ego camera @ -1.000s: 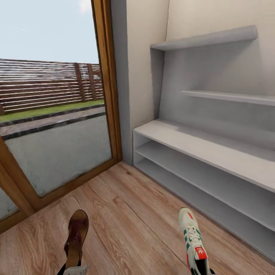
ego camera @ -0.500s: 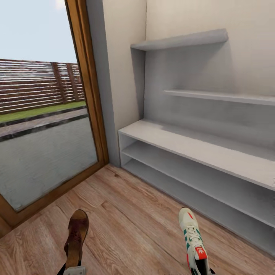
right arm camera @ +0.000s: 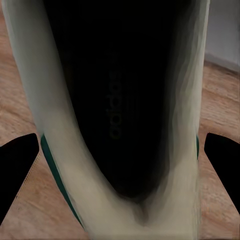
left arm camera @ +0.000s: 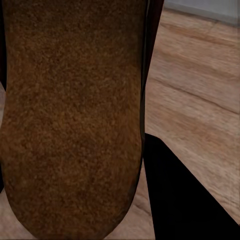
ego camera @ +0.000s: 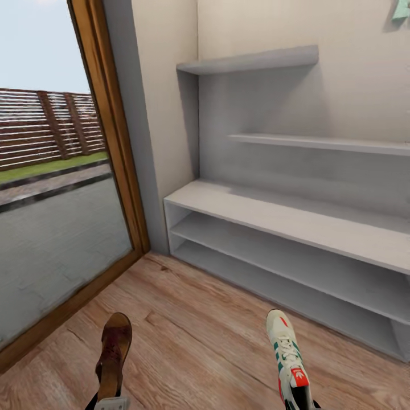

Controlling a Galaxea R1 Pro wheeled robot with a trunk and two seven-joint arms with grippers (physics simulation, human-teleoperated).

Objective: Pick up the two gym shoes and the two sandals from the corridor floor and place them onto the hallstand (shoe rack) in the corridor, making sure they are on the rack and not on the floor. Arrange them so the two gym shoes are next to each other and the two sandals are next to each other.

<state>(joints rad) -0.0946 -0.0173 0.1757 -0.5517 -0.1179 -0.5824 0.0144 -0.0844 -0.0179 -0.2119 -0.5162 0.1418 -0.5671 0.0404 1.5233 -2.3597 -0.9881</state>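
Our left gripper is clamped on a sandal by its heel end, toe pointing ahead above the corridor floor. Our right gripper is closed the same way on a gym shoe, its dark opening facing the right wrist camera. Both hang clear of the planks. We judge this the carrying step: the hallstand stands ahead and to the right, its shelves bare. Next we need to close in, then reach each shoe over a shelf before letting go.
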